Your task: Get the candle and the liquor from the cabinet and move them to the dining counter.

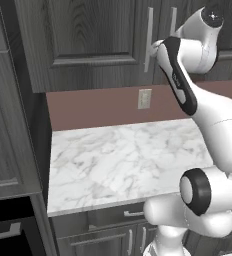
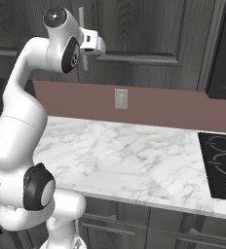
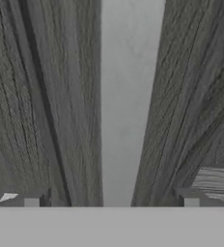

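You have the gripper (image 3: pixel 111 202) spread wide, straddling the smooth silver bar handle (image 3: pixel 128 101) of the dark wood-grain cabinet (image 1: pixel 93 35), doors shut; the candle and liquor are presumably inside, unseen. Centre the bar between the fingertips (image 3: pixel 32 201), close firmly, then pull straight out above the veined marble counter (image 1: pixel 123 160).

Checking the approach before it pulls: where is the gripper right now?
The open gripper is up at the cabinet, straddling its silver bar handle.
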